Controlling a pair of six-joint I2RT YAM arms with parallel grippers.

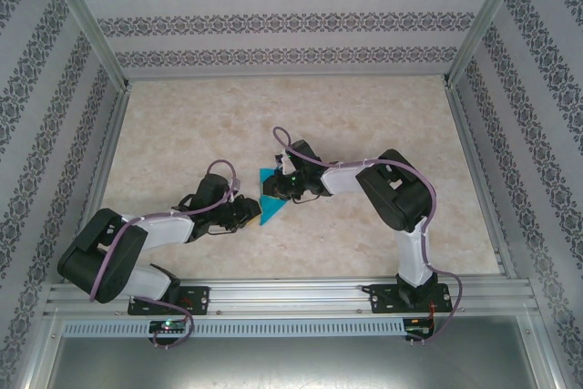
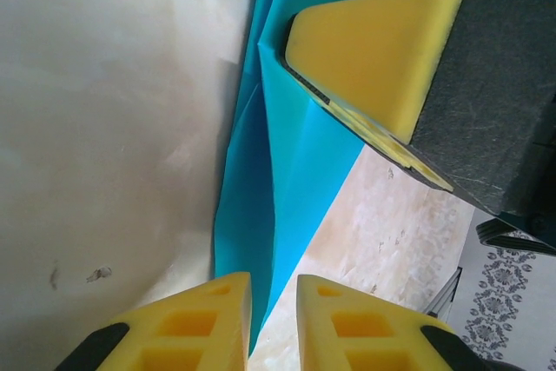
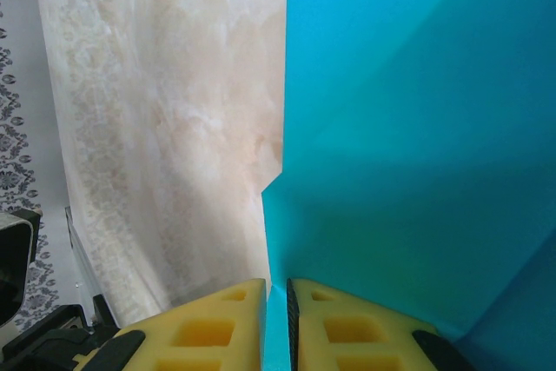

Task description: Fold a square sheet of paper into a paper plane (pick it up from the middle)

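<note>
The square sheet of paper is teal-blue and folded into a narrow, layered, pointed shape with a centre crease. It lies on the table between the two grippers. My right gripper is shut on the paper's upper edge; in the right wrist view the paper runs into the thin slit between the fingertips of the gripper. My left gripper stands slightly open at the paper's lower tip, with a narrow gap between its fingers and the tip lying beside the left one. The right gripper's yellow finger rests on the paper.
The beige marble-patterned tabletop is bordered by aluminium rails in front and patterned walls behind and at both sides.
</note>
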